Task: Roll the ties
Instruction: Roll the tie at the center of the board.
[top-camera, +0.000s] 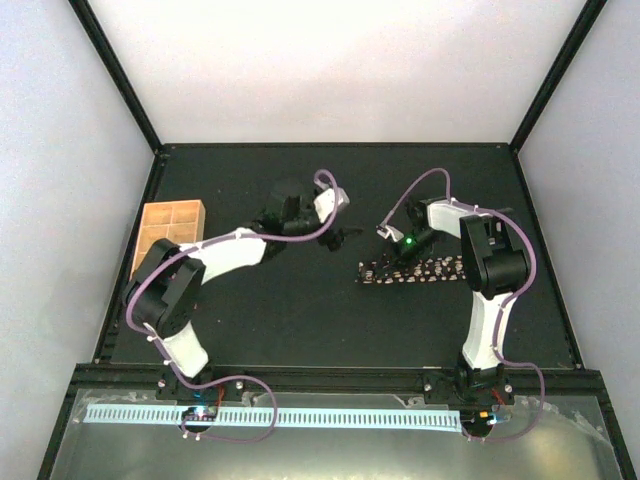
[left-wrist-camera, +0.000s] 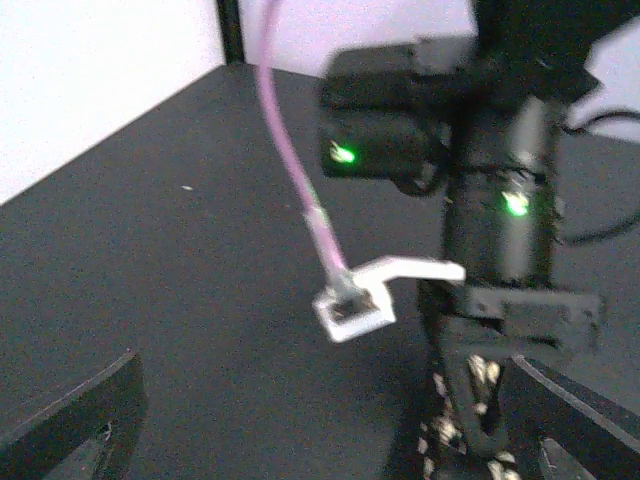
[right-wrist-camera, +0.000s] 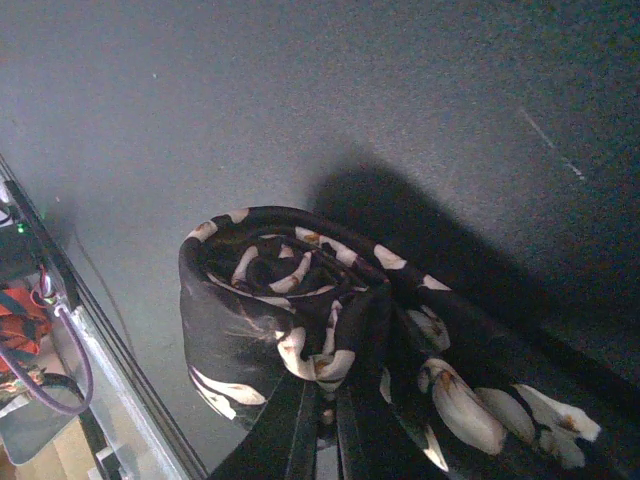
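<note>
The tie (top-camera: 425, 270), dark with pale speckles, lies flat across the black table in front of the right arm. In the right wrist view one end is wound into a loose roll (right-wrist-camera: 285, 295). My right gripper (right-wrist-camera: 328, 405) is shut on this roll, with its fingers (right-wrist-camera: 300, 430) pinching the fabric. From above, my right gripper (top-camera: 402, 256) points down onto the tie. My left gripper (top-camera: 345, 236) hovers left of it, open and empty. In the left wrist view its fingers (left-wrist-camera: 70, 420) sit wide apart at the bottom corners, and the tie (left-wrist-camera: 455, 425) shows below the right gripper.
A tan wooden compartment tray (top-camera: 170, 232) stands at the table's left edge. A purple cable (left-wrist-camera: 290, 160) with a white clip (left-wrist-camera: 365, 295) hangs off the right arm between the two grippers. Black frame posts mark the table's back corners.
</note>
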